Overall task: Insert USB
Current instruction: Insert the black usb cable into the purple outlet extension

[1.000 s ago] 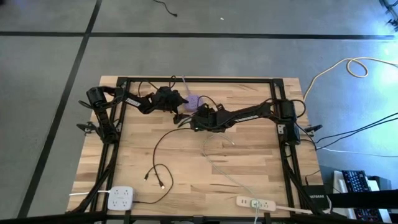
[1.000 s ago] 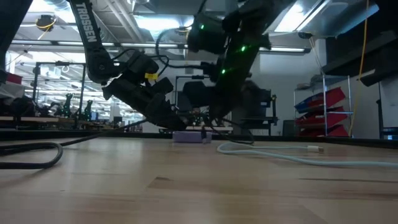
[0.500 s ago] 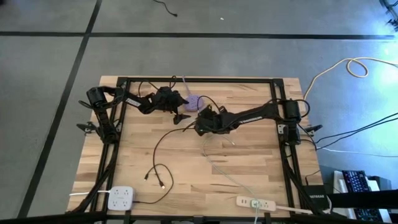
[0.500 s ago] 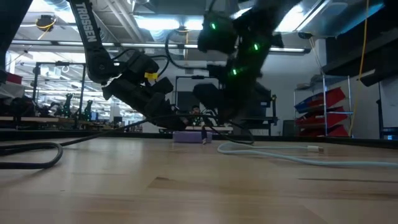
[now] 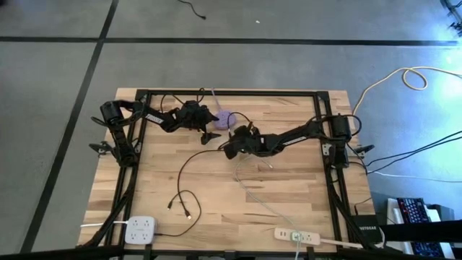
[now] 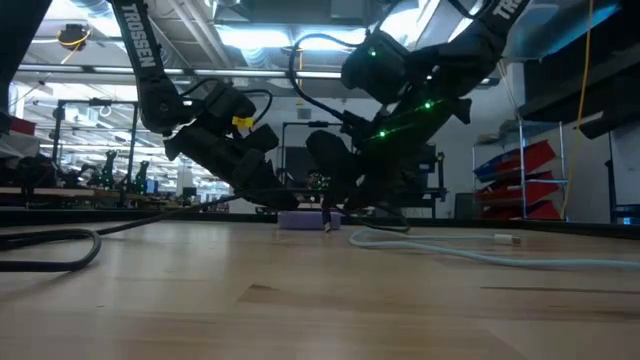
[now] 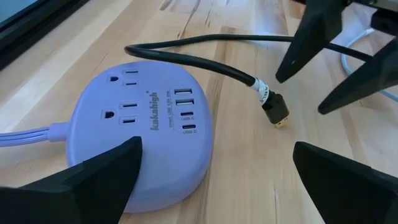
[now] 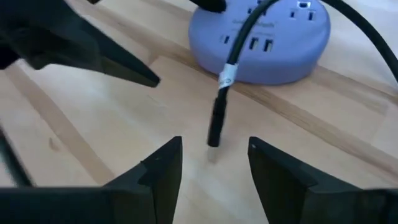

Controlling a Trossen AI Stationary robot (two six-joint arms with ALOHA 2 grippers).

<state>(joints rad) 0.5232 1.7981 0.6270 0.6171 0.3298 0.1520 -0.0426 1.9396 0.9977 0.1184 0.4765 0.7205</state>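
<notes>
Looking at the middle of the high view, you are seeing both arms meeting beside the purple power hub [image 5: 226, 118], which is sitting near the upper centre of the wooden table [image 5: 289, 195]. The right gripper [image 8: 211, 163] is hanging just behind the black USB plug [image 8: 216, 127], its fingers parted with the plug lying between their tips and touching neither, so nothing is being pinched. That gap suggests you are either letting the plug go or lining up for a fresh hold.

The plug is resting on the wood just beside the hub, not in any socket. In the left wrist view it is lying to the right of the hub's row of USB ports [image 7: 185, 112], its metal tip pointing away from them, while the black cable [image 7: 186, 57] is curving over the hub's far edge. That heading probably explains the loose hold: the plug needs turning before it can go in.

The left gripper [image 7: 217, 168] is hovering low over the hub with its fingers spread wide, one over the hub's near edge and the other over bare wood, seemingly placed to steady the hub against the push of insertion.
</notes>
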